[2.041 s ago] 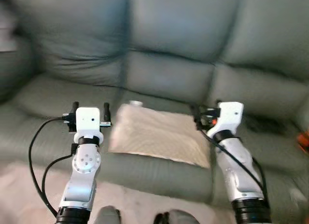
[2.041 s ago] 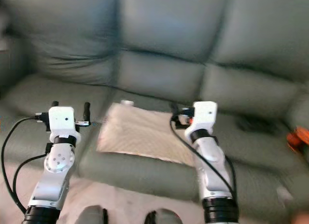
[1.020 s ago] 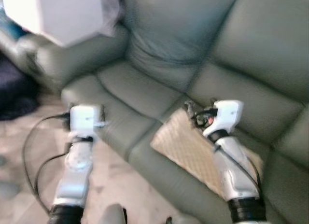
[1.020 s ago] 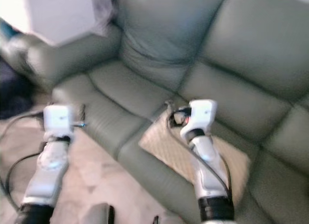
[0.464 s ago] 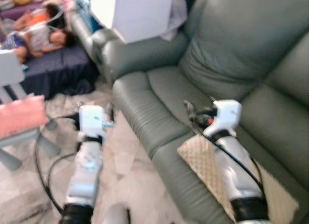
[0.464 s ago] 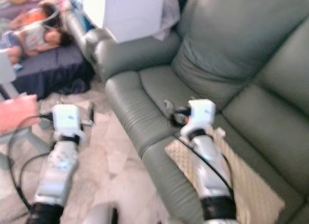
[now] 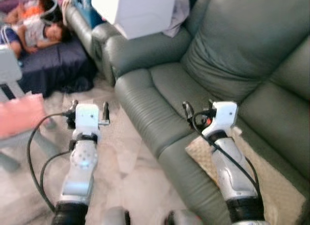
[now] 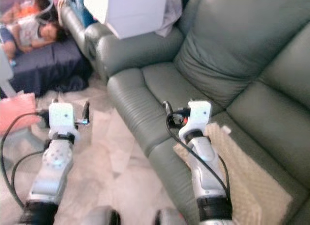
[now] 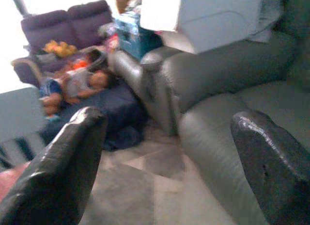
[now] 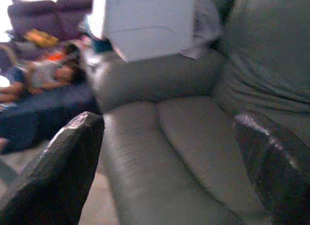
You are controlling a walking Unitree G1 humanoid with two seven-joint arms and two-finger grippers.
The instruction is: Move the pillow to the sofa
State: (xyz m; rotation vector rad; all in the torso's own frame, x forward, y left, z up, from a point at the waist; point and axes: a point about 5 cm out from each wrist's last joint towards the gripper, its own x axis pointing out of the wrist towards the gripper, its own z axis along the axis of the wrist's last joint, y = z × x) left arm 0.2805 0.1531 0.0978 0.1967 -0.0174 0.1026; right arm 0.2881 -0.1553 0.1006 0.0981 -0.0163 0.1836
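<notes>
Green sofa [image 7: 160, 94], beige pillow [image 8: 252, 181] lying on it, probably tiled floor [image 7: 126, 176]

You see a sofa [image 7: 160, 104] that looks like smooth, soft grey-green leather with a dull shine. The pillow [image 8: 252, 181] on it looks like rough tan cloth with a woven pattern. The floor [image 7: 126, 171] looks like hard, smooth stone tiles.

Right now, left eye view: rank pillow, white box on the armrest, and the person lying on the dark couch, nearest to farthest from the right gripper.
From the right gripper, over the green sofa seat:
1. Pillow, just behind and below it, on the seat cushion to the robot's right.
2. White box, ahead on the sofa armrest.
3. Person, far ahead-left, lying on the dark couch.
</notes>
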